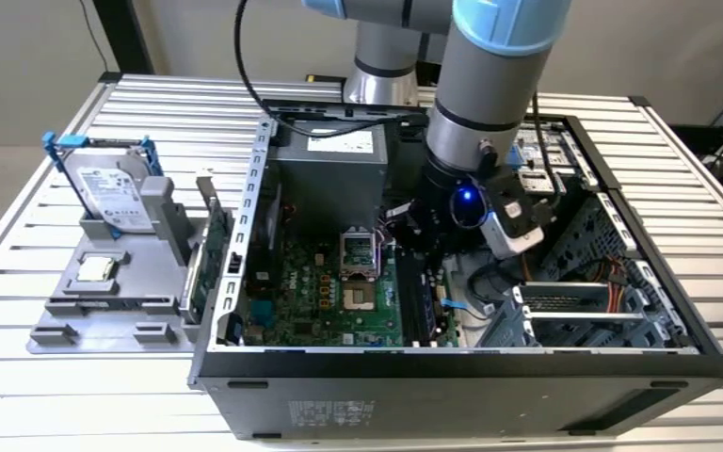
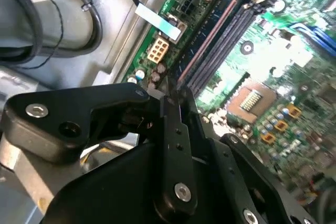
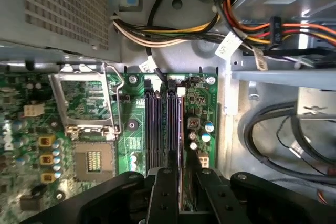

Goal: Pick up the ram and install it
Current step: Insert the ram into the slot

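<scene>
Exterior view: the arm reaches down into the open computer case (image 1: 462,363) at the centre of the frame, with the gripper (image 1: 414,235) low over the motherboard (image 1: 324,297), just right of the processor socket (image 1: 357,252). At the left of the frame, outside the case, a grey holder (image 1: 110,301) carries the hard drive (image 1: 110,193) with blue rails, and a green expansion card (image 1: 215,247) stands at the holder's right edge against the case wall.

Both wrist views look past the black gripper (image 3: 177,192) at the memory slots (image 3: 160,124). In the first wrist view the ram (image 3: 182,179) shows as a thin edge between the fingers (image 3: 164,195), standing in line with the slot nearest the board's right edge. The fingers are drawn in narrow against it. In the second wrist view the ram's (image 2: 210,38) long edge runs along that slot toward the upper right of the frame; whether it is fully seated cannot be told. Orange and yellow cables (image 3: 262,22) bunch in the first wrist view's upper right.
</scene>
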Controlling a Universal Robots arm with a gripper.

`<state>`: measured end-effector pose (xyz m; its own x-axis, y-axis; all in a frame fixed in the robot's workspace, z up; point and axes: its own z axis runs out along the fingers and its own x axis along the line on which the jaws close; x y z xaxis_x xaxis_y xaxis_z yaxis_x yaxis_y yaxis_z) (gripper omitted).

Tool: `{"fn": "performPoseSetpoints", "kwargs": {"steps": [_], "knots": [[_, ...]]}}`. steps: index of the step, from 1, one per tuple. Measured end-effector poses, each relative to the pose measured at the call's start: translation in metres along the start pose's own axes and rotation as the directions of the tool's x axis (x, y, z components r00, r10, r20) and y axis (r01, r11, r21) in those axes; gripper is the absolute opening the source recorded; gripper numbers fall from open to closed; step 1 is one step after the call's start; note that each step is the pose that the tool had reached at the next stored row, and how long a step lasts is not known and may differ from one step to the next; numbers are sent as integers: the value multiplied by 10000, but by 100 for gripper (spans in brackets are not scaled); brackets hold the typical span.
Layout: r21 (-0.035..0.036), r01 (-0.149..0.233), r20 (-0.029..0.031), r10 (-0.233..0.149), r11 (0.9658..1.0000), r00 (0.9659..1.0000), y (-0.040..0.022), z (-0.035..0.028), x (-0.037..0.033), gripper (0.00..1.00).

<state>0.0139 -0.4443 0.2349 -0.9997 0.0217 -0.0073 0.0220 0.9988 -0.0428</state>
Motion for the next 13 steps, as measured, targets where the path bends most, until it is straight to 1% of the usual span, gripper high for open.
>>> {"fn": "performPoseSetpoints", "kwargs": {"steps": [2, 3, 7, 8, 13], "knots": [[1, 0, -1, 0, 10000, 10000, -4, -87, -1, 100], [5, 4, -21, -4, 10000, 10000, -5, -120, -2, 100], [-2, 3, -28, -3, 10000, 10000, -5, -125, -1, 100], [0, 3, -29, -3, 10000, 10000, -5, -126, -1, 0], [0, 4, -29, -4, 10000, 10000, -5, -126, -1, 0]]}}
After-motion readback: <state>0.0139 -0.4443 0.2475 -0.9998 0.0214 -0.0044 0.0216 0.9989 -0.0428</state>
